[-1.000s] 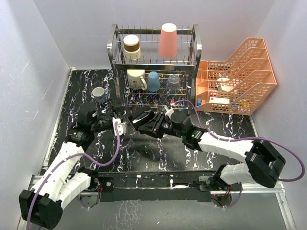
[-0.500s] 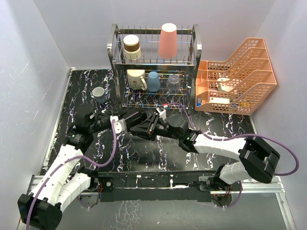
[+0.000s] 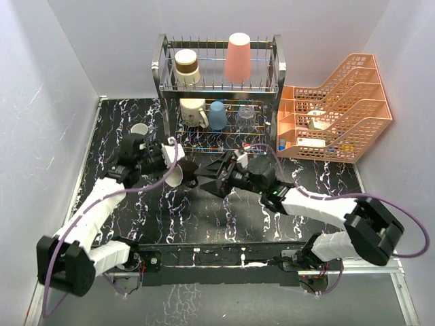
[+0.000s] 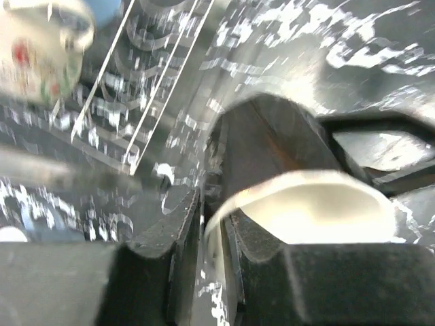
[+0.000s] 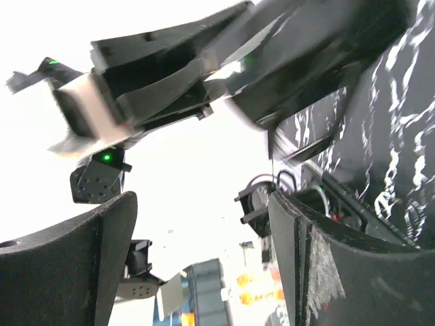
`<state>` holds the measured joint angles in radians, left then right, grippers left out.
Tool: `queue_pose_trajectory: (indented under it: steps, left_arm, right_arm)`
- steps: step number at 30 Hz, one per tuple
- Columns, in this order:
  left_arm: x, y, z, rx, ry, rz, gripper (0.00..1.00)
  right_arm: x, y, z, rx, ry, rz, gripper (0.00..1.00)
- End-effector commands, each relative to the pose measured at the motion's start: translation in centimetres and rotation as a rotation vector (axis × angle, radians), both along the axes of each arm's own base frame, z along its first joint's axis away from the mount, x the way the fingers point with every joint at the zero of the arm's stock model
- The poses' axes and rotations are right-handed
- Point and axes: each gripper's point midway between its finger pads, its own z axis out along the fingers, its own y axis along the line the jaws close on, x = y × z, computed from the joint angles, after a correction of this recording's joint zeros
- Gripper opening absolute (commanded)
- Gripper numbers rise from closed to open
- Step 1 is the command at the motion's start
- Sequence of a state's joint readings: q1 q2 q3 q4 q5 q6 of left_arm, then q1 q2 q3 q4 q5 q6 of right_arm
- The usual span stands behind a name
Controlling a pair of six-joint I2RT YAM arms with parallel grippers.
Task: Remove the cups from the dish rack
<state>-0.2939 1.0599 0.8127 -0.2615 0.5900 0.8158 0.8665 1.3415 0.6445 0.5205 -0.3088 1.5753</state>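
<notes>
- Mid-table, close to the arm bases, the left gripper [image 3: 171, 168] is clamped on the rim of the black mug [image 3: 182, 174]. One finger is inside the pale interior and one is outside. The mug lies tipped on its side in the air, a pinch that suits a carry rather than a set-down.
- Just beside it, the right gripper [image 3: 205, 178] stands parted and grasps nothing. Its fingers point at the mug, so the pose reads as a hand-over that passes the load to the arm nearer the left half of the table [image 3: 224, 217].
- Behind the left arm, a small white cup [image 3: 139, 128] already stands on the marbled surface, probably marking the drop zone.
- At the back, the dish rack [image 3: 162, 64] holds five more. A cream mug [image 3: 192, 112], blue cup [image 3: 217, 115] and clear glass [image 3: 246, 114] sit on the lower tier. A brown-and-cream cup [image 3: 185, 66] and an upturned salmon tumbler [image 3: 238, 58] are on top, so most of the job remains.
</notes>
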Motion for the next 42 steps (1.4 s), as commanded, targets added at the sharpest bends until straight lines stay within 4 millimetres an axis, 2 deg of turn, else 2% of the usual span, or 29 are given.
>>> queue_pose_trajectory:
  steps: [1,7,9,11,16,19,21,24,26,28,33,38,42]
  left_arm:
    - [2.6,5.5,-0.6,0.047,0.162,0.256,0.0]
    - [3.3,11.9,-3.0,0.129,0.356,0.407,0.0]
    - [3.5,13.4,-3.7,0.154,0.403,0.449,0.0]
    - [3.6,14.1,-4.4,0.156,0.444,0.47,0.0]
    - [2.9,13.1,-5.8,0.11,0.501,0.444,0.0]
    - [3.3,12.0,-5.0,0.024,0.538,0.455,0.01]
    - [3.6,11.1,-4.0,-0.035,0.574,0.457,0.23]
    - [3.6,9.9,-2.5,-0.116,0.626,0.458,0.47]
    - [4.0,9.3,-2.0,-0.162,0.646,0.484,0.61]
    - [4.5,9.0,-2.4,-0.174,0.656,0.543,0.67]
    - [5.7,8.6,-4.5,-0.16,0.689,0.662,0.7]
    - [6.5,7.7,-5.9,-0.102,0.686,0.691,0.67]
    - [7.4,8.1,-7.6,-0.039,0.669,0.756,0.63]
  right_arm:
    - [2.6,-4.3,2.0,-0.057,-0.099,-0.119,0.82]
    - [4.6,-9.2,1.2,-0.266,-0.159,-0.231,0.83]
    - [5.0,-10.1,1.2,-0.299,-0.174,-0.25,0.83]
    - [5.3,-10.4,1.0,-0.32,-0.179,-0.256,0.83]
    - [5.5,-10.4,0.4,-0.366,-0.189,-0.241,0.84]
    - [5.5,-10.6,0.0,-0.395,-0.196,-0.24,0.84]
    - [5.5,-10.9,-0.3,-0.419,-0.202,-0.244,0.84]
    - [5.7,-11.4,-1.0,-0.461,-0.203,-0.255,0.86]
    - [5.8,-11.6,-1.5,-0.485,-0.203,-0.254,0.86]
    - [5.8,-11.7,-1.8,-0.503,-0.206,-0.254,0.87]
    - [6.0,-12.1,-2.0,-0.536,-0.213,-0.258,0.87]
    - [6.0,-12.4,-2.0,-0.555,-0.221,-0.265,0.87]
    - [5.9,-12.4,-2.0,-0.561,-0.227,-0.262,0.86]
